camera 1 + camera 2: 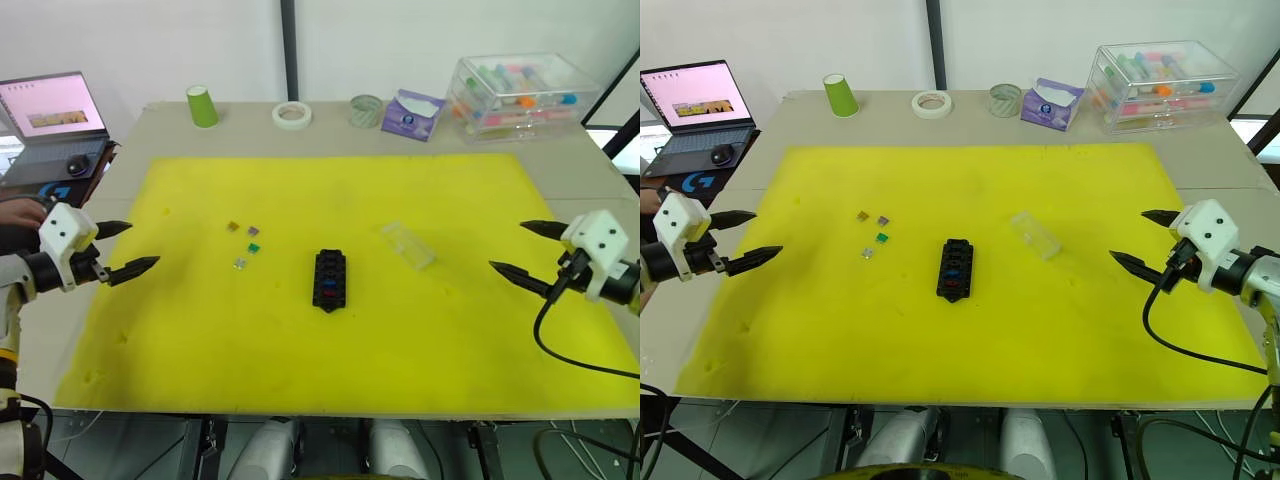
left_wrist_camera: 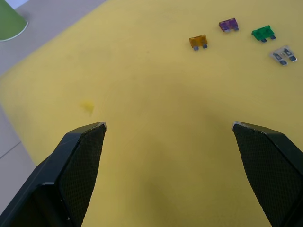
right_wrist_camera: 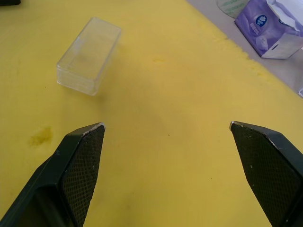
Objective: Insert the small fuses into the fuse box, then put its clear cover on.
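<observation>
Both grippers hover empty over the yellow mat (image 1: 450,330): left gripper (image 1: 122,250) fingers spread, right gripper (image 1: 520,250) fingers spread. Fuse box (image 1: 329,280) mid-mat, red and blue fuses seated. Four loose small fuses (image 1: 245,245) just left of it. Clear cover (image 1: 408,244) lies to its right, apart.

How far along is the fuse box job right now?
Partly done: the fuse box already shows a blue and a red fuse seated. Nothing is in hand; the left gripper and right gripper are open. Left: four loose fuses and the clear cover lying apart.
</observation>
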You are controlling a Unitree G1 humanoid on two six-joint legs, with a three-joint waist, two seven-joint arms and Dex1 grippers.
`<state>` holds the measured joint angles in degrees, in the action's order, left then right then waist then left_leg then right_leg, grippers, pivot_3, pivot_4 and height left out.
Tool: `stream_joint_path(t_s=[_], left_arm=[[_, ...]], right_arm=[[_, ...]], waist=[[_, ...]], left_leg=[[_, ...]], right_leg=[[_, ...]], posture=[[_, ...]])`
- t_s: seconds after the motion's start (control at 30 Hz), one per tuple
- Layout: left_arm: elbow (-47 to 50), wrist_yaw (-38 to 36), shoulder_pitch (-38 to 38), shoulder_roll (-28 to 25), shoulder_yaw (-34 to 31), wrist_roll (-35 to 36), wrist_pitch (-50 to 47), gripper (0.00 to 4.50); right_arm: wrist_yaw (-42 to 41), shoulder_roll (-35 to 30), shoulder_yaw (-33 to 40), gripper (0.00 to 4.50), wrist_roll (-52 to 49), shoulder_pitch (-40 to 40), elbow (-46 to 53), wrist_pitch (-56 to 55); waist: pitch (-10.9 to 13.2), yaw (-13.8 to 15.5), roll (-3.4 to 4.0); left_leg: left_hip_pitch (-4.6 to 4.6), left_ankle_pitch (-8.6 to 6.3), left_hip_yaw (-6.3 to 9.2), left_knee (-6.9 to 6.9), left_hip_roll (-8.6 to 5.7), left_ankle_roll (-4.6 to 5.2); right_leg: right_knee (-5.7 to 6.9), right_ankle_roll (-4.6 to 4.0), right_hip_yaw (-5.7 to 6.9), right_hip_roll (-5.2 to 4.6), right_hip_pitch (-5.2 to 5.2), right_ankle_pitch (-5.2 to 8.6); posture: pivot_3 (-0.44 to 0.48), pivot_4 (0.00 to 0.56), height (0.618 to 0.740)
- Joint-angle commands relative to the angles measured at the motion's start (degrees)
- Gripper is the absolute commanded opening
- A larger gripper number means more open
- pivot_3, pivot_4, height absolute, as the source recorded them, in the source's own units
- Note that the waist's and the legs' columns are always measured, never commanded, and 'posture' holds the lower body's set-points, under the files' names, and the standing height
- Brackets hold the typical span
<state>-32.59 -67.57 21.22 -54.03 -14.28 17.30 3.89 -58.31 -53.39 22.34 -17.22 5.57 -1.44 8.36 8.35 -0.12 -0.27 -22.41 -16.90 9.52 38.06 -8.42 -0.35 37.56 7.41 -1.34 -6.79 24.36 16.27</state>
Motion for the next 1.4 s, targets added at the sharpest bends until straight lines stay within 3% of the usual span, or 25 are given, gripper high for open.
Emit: stream_joint_path(t_s=[0.03,0.13,0.37,0.47,0.57,0.67,0.8,0.93,1.1,1.4], left_arm=[[1.5,-0.4,0.6,-1.0,-0.9,0.4,0.0,4.50],[2.2,-0.6,0.8,-0.7,-0.6,0.6,-0.8,4.50],[14.0,2.4,-4.0,-1.8,-2.8,4.7,-17.4,4.50],[24.4,7.7,-5.6,-1.4,-10.3,20.0,-44.0,4.50],[28.3,12.5,-5.5,-0.5,-17.5,32.2,-62.1,4.50],[29.0,15.1,-6.8,0.0,-20.1,35.2,-68.0,4.50],[17.9,23.2,1.1,2.1,-23.9,41.4,-93.6,4.50],[9.4,29.3,3.7,3.8,-20.2,53.8,-96.4,4.50],[8.0,37.7,6.3,10.5,-19.3,50.2,-96.4,4.50],[2.3,40.4,12.3,17.2,-19.0,45.6,-93.9,4.50]], right_arm=[[0.0,-1.3,1.7,4.49,-1.4,1.0,1.3,0.3],[-0.1,-0.6,-0.2,4.49,-2.6,2.7,3.1,2.2],[-1.4,0.4,-9.7,4.49,-5.8,11.5,12.4,9.6],[-1.9,3.9,-17.5,4.49,-10.4,20.5,19.7,16.4],[-2.6,6.0,-22.5,4.49,-12.0,25.1,24.3,20.1],[-1.3,9.3,-25.6,4.49,-14.1,29.0,26.6,23.5],[1.0,15.0,-30.3,4.49,-13.1,31.1,27.6,24.0],[0.8,15.8,-30.7,4.49,-12.2,31.1,26.4,23.0],[1.7,16.9,-31.4,4.49,-11.4,31.0,25.8,22.4],[2.8,16.7,-31.6,4.49,-10.9,30.0,26.5,23.4]], waist=[[0.0,-0.1,0.00],[0.0,-0.5,0.00],[0.0,-1.1,0.04],[0.0,-1.1,0.00],[0.1,-0.9,-0.04],[0.1,-0.5,-0.06],[0.1,-0.3,-0.13],[0.0,-0.7,-0.21],[0.0,-0.9,-0.24],[0.0,-0.9,-0.28]], left_leg=[[0.00,0.00,0.00,0.00,0.00,0.00],[0.00,0.00,0.01,0.00,0.00,0.00],[-0.01,0.00,-0.01,-0.06,0.03,0.00],[-0.03,0.00,0.00,-0.05,0.06,0.00],[-0.09,0.00,0.05,0.00,0.08,0.00],[-0.09,-0.02,0.09,0.05,0.04,0.03],[-0.05,0.01,0.09,0.09,0.01,-0.02],[-0.05,0.02,0.18,0.17,-0.12,-0.04],[-0.04,0.02,0.18,0.15,-0.10,-0.04],[-0.05,0.02,0.15,0.16,-0.10,-0.04]], right_leg=[[0.00,0.00,0.00,0.00,0.00,0.00],[0.00,0.00,0.01,0.00,0.00,0.00],[0.06,0.00,-0.04,0.01,0.10,0.01],[0.10,0.00,-0.05,0.03,0.13,0.01],[0.16,0.00,-0.07,0.03,0.18,0.01],[0.24,0.00,-0.02,0.01,0.15,0.01],[0.25,0.00,0.02,0.02,0.11,0.01],[0.51,0.00,0.06,-0.01,0.17,0.01],[0.51,-0.01,0.04,-0.04,0.20,0.01],[0.52,-0.01,0.03,-0.06,0.23,0.01]], posture=[[0.000,0.150,0.740],[0.000,0.150,0.740],[0.000,0.150,0.740],[0.000,0.150,0.740],[0.000,0.150,0.740],[0.000,0.150,0.740],[0.000,0.150,0.740],[0.000,0.150,0.740],[0.000,0.150,0.740],[0.000,0.150,0.740]])
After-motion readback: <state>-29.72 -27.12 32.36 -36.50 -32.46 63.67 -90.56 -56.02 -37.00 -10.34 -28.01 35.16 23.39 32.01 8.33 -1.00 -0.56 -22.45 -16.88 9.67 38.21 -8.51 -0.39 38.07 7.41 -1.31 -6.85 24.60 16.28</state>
